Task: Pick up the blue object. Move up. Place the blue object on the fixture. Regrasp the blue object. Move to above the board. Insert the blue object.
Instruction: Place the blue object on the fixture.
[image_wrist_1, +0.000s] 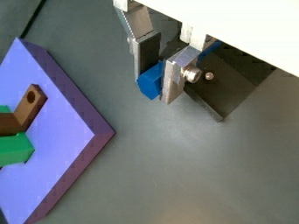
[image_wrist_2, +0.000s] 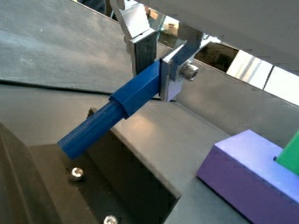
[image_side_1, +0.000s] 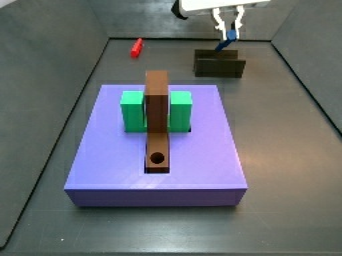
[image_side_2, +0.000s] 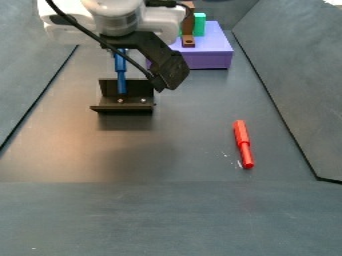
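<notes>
Gripper (image_wrist_2: 167, 63) above the fixture (image_side_1: 219, 64) near a far corner of the dark floor (image_side_1: 281, 130), silver fingers (image_wrist_1: 174, 77) clamped on the upper end of the blue peg (image_wrist_2: 111, 112). Peg slanting down from the pads toward the fixture in a wrist view, near upright over it in one side view; contact with the holder impossible to tell. Purple-blue board (image_side_1: 94, 160) mid-floor, carrying green block (image_side_1: 131, 110) and brown strip (image_side_1: 158, 125) with its round hole. Red peg (image_side_2: 243, 143) lying on the floor, well apart from fixture and board
</notes>
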